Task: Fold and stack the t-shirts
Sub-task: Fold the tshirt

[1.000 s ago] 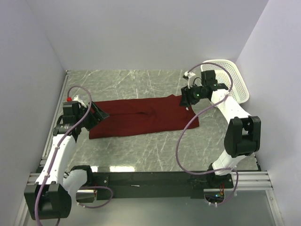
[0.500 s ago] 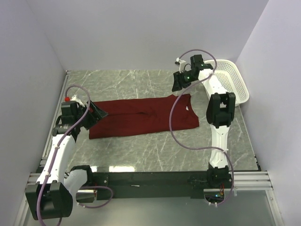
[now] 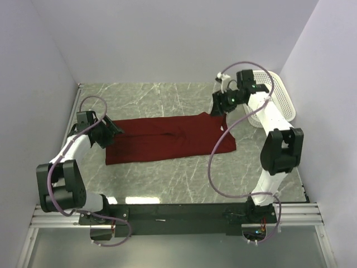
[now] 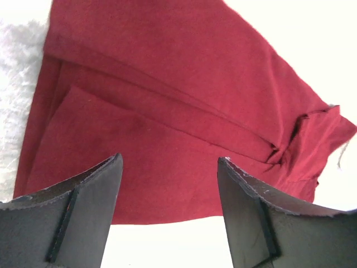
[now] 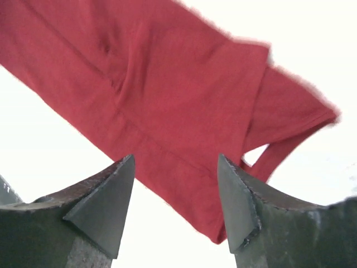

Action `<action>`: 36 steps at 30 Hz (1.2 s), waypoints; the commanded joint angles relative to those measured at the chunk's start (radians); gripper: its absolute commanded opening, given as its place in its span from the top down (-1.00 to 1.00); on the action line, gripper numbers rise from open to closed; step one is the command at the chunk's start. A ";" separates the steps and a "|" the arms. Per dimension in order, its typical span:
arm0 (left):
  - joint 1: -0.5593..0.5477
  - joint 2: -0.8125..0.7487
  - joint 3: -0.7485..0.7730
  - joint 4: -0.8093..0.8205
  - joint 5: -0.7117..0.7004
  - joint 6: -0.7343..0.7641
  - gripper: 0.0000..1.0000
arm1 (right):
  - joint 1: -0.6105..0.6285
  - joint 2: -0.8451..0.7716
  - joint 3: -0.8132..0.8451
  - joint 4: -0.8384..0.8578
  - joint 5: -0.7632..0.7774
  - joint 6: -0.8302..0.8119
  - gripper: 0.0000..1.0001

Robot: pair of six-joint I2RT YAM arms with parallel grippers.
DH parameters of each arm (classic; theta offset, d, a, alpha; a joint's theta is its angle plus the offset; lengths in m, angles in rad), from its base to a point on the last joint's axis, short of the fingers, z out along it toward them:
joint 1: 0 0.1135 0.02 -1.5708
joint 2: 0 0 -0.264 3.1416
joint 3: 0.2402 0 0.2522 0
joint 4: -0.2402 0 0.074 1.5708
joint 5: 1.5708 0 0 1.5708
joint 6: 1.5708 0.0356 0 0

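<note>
The maroon t-shirt [image 3: 167, 139] lies flat on the marble table as a long folded strip, running left to right. My left gripper [image 3: 110, 134] hovers at its left end, open, and the left wrist view shows the t-shirt [image 4: 167, 100] beyond the gripper [image 4: 170, 162] with nothing between the fingers. My right gripper [image 3: 218, 106] hangs over the far right corner of the strip, open too. In the right wrist view the gripper [image 5: 175, 159] is above the cloth [image 5: 167, 95], apart from it, with a loose sleeve or collar edge [image 5: 290, 134] to the right.
A white perforated basket [image 3: 283, 97] stands at the back right against the wall, partly behind the right arm. White walls close the table in on the left, back and right. Purple cables loop from both arms over the table.
The right gripper came back down from the rear toward the shirt's far right corner. The left arm swung its elbow toward the back while its gripper stayed by the shirt's left end.
</note>
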 commanded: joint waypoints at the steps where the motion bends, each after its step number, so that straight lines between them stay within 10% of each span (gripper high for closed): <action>1: 0.002 -0.055 0.036 0.061 0.039 0.025 -0.48 | -0.009 0.165 0.151 0.034 0.010 0.013 -0.33; 5: 0.003 -0.208 -0.023 0.024 0.005 0.051 -0.52 | -0.007 0.430 0.543 -0.154 -0.059 0.070 -0.24; 11: 0.014 -0.349 -0.096 -0.025 -0.005 0.052 -0.53 | -0.004 0.579 0.692 -0.117 -0.009 0.196 -0.22; 36: 0.014 -0.431 -0.127 -0.043 0.061 0.002 -0.53 | 0.034 0.732 0.740 -0.062 0.077 0.329 -0.08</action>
